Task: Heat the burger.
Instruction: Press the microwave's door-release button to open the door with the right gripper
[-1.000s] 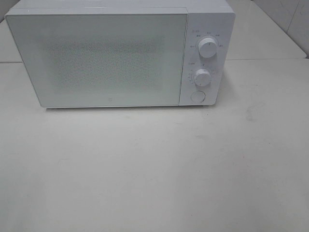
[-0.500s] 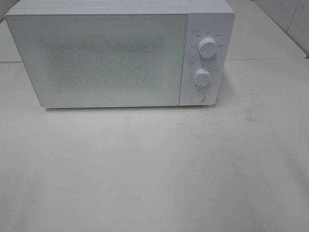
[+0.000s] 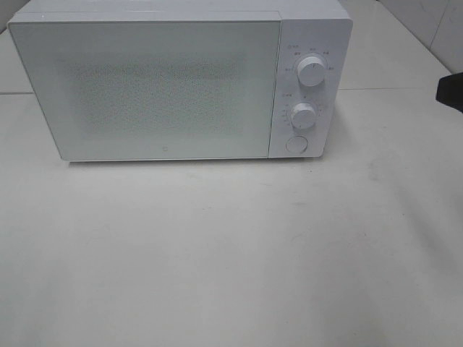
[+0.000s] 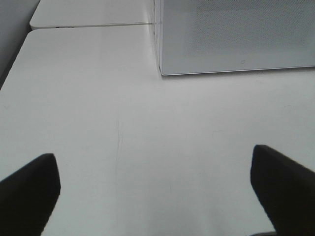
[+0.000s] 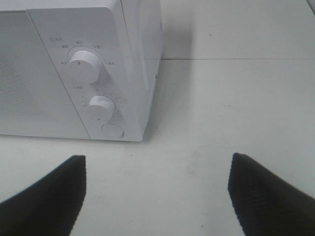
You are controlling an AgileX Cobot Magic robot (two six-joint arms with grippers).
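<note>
- White microwave (image 3: 181, 87) stands upright at the far side of a pale table (image 3: 231, 253), front toward the high camera.
- Door (image 3: 152, 90) shut flush; its frosted, dotted panel lets nothing inside be made out.
- Control strip on the microwave's right side: upper knob (image 3: 311, 71), lower knob (image 3: 304, 115) beneath it, round button (image 3: 296, 144) at the bottom. The right wrist view shows the same three in the same order.
- Burger: shows in no view. Whether it sits behind the shut door cannot be told.
- Left gripper (image 4: 153, 157): dark fingers (image 4: 29, 191) spread wide, nothing between them but bare tabletop; it faces the microwave's lower left front corner and is well apart from it.
- Right gripper (image 5: 157, 161): fingers (image 5: 266, 191) spread, nothing pinched; it faces the control strip, apart from it.
- High view: a dark piece (image 3: 452, 90) cuts in at the right edge, level with the knobs; too little of it shows to say which part of the right arm it is.
- A seam (image 3: 391, 89) crosses the tabletop to the right of the microwave.
</note>
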